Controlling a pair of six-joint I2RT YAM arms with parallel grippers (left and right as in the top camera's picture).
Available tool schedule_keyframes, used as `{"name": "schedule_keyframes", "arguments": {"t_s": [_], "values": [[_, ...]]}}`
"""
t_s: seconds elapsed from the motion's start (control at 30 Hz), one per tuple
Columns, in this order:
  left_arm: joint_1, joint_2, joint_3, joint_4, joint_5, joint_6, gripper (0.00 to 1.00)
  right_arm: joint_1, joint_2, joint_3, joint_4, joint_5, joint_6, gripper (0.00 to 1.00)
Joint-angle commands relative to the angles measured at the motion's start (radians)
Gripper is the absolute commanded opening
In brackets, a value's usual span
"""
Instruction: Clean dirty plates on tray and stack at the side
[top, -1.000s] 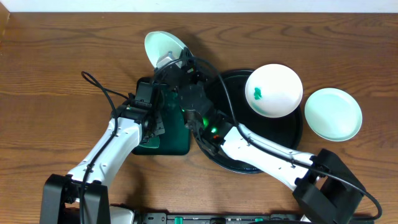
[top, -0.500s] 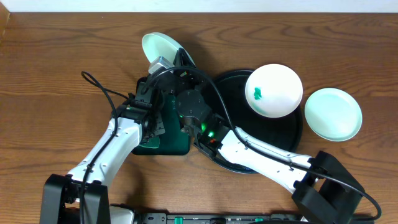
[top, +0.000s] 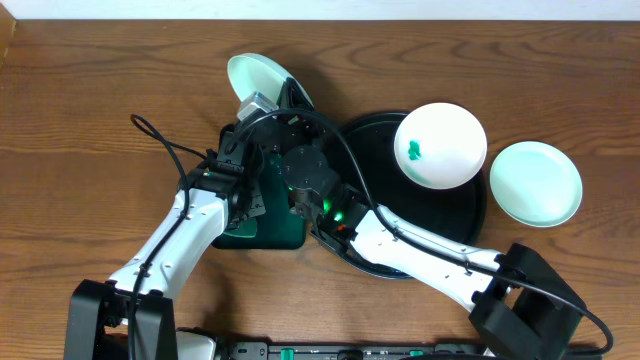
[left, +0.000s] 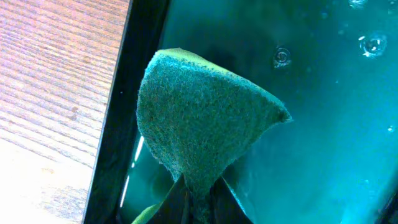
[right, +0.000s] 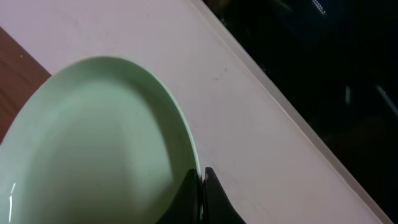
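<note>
While right tool (right: 200, 190) pinches a plate (right: 93, 143) by the rim, left tool (left: 196, 198) clamps the sponge (left: 199, 118). Best: hold plate steady, wipe whole face.

The right arm (top: 420, 240) crosses the tray (top: 450, 212), blocking it (tabletop (top: 80, 120) leftward open).

Nothing here can be read. Two of the 3 plates (top: 440, 145) are plain, the white one has a green mark, the black tray (top: 460, 215) carries no lettering, and the green sponge (left: 199, 118) shows no legible label, brand, number or sign.
</note>
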Motion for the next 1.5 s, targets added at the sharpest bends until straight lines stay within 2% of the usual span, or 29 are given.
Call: {"name": "schedule_keyframes", "arguments": {"t_s": [0.0,0.17,0.3,0.4,0.53,0.67,1.13,1.33,1.37,1.47], "values": [[0.003,0.005,-0.005,0.0,-0.021,0.01,0.08,0.015,-0.005,0.017,0.008,0.018,-0.015,0.01],[0.003,0.005,-0.006,0.0,-0.021,0.01,0.08,0.019,-0.005,0.017,0.034,0.056,0.023,0.01],[0.003,0.005,-0.006,0.0,-0.021,0.01,0.08,0.023,-0.005,0.017,0.051,0.079,-0.044,0.01],[0.003,0.005,-0.006,0.001,-0.021,0.01,0.08,0.025,-0.005,0.017,0.041,0.085,0.031,0.01],[0.003,0.005,-0.006,0.0,-0.021,0.01,0.08,0.017,-0.005,0.017,0.06,0.119,0.011,0.01],[0.003,0.005,-0.007,0.001,-0.021,0.01,0.08,0.009,-0.005,0.017,0.056,0.131,0.096,0.01],[0.003,0.005,-0.007,0.001,-0.021,0.01,0.08,0.011,-0.005,0.017,0.019,0.133,0.113,0.01],[0.003,0.005,-0.007,0.001,-0.021,0.01,0.08,-0.003,-0.005,0.017,-0.105,0.146,0.376,0.01],[0.003,0.005,-0.007,0.001,-0.021,0.01,0.08,-0.01,-0.005,0.017,-0.166,0.145,0.49,0.01],[0.003,0.005,-0.007,0.0,-0.021,0.01,0.07,-0.022,-0.005,0.017,-0.288,0.111,0.654,0.01]]}}
